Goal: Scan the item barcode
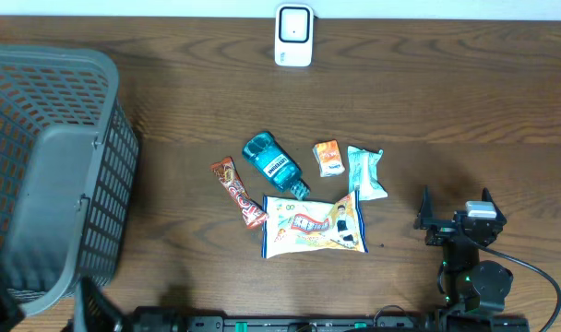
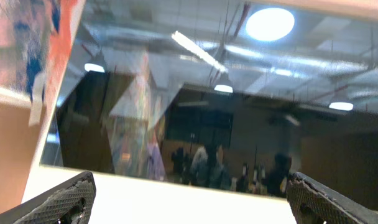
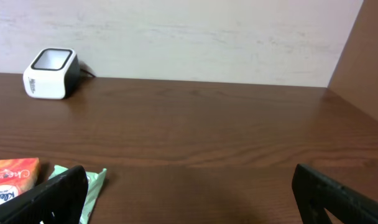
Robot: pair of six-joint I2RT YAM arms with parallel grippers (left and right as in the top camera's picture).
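At the near right edge of the table [image 1: 520, 111], the right gripper [image 1: 456, 201] is hovering, jaws wide and empty; the left gripper [image 2: 195, 208] is gaping empty too. The pale green packet [image 1: 365, 172] is lying nearest: pinching its edge should be leaving the barcode clear for the scanner [image 1: 293, 35].
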